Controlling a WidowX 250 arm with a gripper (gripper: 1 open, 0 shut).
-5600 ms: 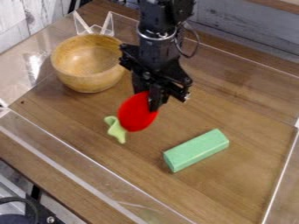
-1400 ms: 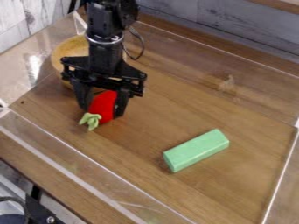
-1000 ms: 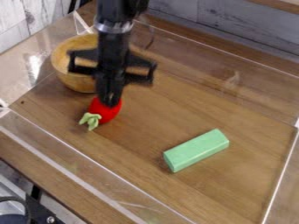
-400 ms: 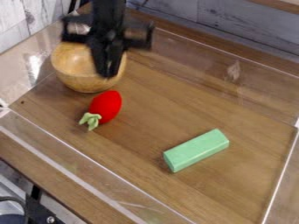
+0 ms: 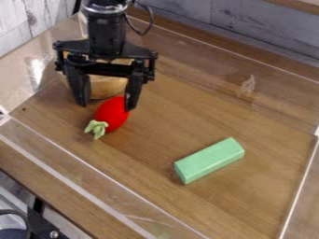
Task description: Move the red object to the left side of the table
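Lying free on the table, left of middle: strawberry, leafy end pointing near-left, red end far-right. Just behind and above, wide open and gripping nothing: gripper. Farther right and nearer: green block. Looks about done.

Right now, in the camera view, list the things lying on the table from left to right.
Wooden bowl → red object → light green block. The gripper stands open over the bowl and strawberry, so it has no clear slot in the order.
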